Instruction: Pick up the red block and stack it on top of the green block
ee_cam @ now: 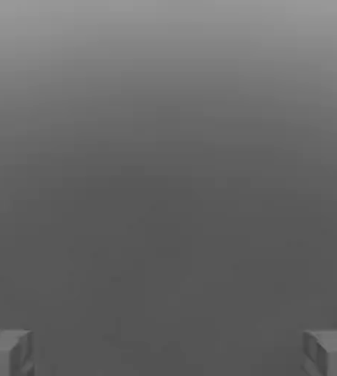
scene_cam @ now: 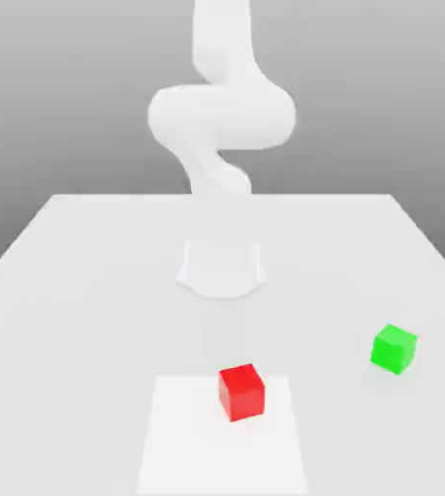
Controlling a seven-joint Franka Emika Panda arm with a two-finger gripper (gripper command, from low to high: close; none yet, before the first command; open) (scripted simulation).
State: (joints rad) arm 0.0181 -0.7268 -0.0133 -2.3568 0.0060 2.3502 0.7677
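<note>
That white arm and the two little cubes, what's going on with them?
Nothing is being handled yet. A white robot arm stands at the far side of a pale table. A red block sits near the front, and a green block lies apart from it toward the exterior view's right. The gripper is open and holds nothing.
</note>
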